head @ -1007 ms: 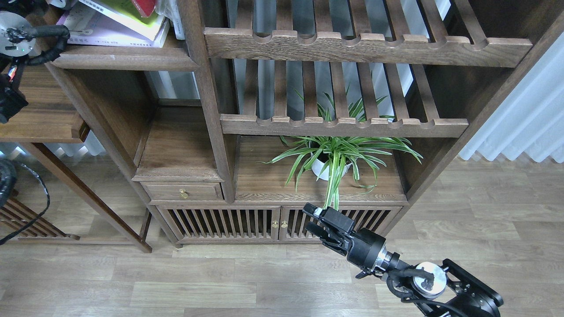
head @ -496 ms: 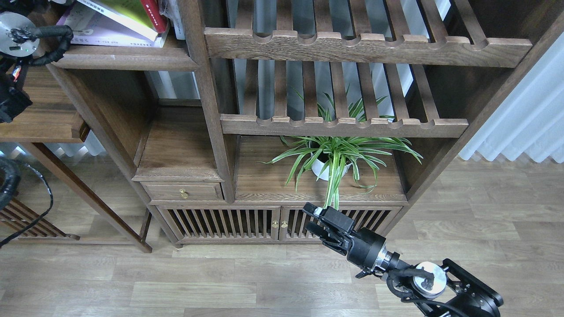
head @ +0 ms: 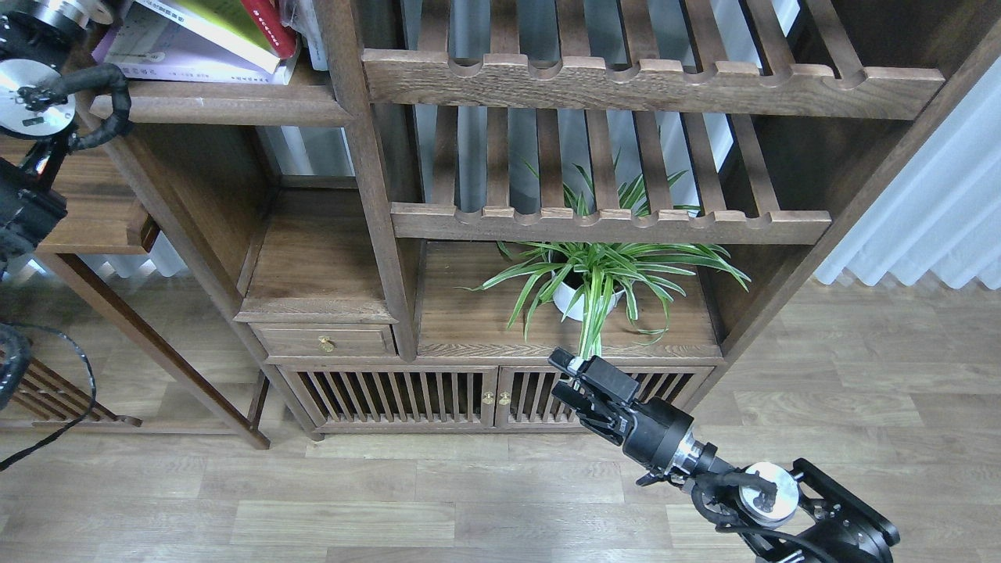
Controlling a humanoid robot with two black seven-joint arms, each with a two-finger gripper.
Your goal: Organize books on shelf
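Three books lie stacked and slanted at the top left on the shelf point(head: 227, 105), a solid dark board with a rounded front edge. The pale lilac-white book point(head: 176, 56) is lowest, the yellow-green book point(head: 223, 22) leans on it, and the dark red book point(head: 271, 22) leans on that. They are cut off by the top edge. My left arm point(head: 35, 102) rises along the left edge beside the shelf; its gripper is out of view. My right gripper point(head: 565, 377) is open and empty, low in front of the cabinet doors.
A potted spider plant point(head: 594, 274) stands on the lower board just above my right gripper. Two slatted racks with notched rails point(head: 610, 223) lie above it. A brass-knobbed drawer point(head: 326, 342) is at lower left. A side table point(head: 86, 227) stands at the left.
The red book has come further into view, leaning on the yellow-green one. My left arm has moved a little along the left edge. My right gripper has shifted slightly up and to the right.
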